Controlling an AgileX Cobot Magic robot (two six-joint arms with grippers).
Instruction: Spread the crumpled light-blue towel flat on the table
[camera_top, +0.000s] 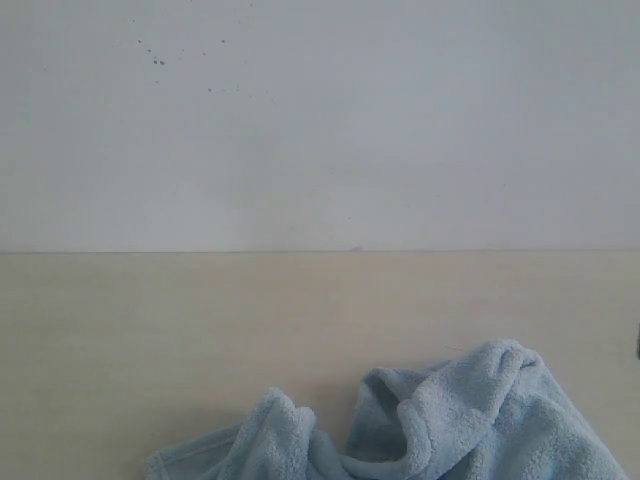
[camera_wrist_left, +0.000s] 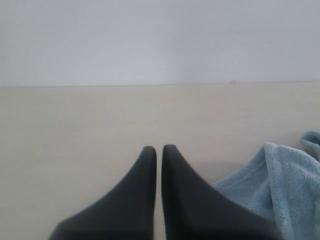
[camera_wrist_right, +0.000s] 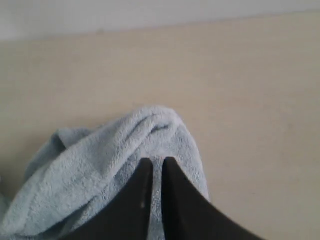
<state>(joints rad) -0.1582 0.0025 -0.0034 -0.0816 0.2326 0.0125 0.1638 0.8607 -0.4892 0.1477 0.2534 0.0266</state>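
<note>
We find the towel (camera_top: 470, 420) bunched on the table (camera_top: 200, 320), well short of its far edge and rightward, nothing spread yet. Our left gripper (camera_wrist_left: 159, 149) hovers closed over bare surface beside it. Our right gripper (camera_wrist_right: 157, 161), jaws almost together and seemingly empty, hangs above a raised fold, likely seeking a grasp.

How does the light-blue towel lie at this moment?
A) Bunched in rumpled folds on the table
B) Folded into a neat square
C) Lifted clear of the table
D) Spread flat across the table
A: in the exterior view the towel sits in humps and folds on the table, with rolled edges standing up, neither flattened nor neatly folded.
</note>
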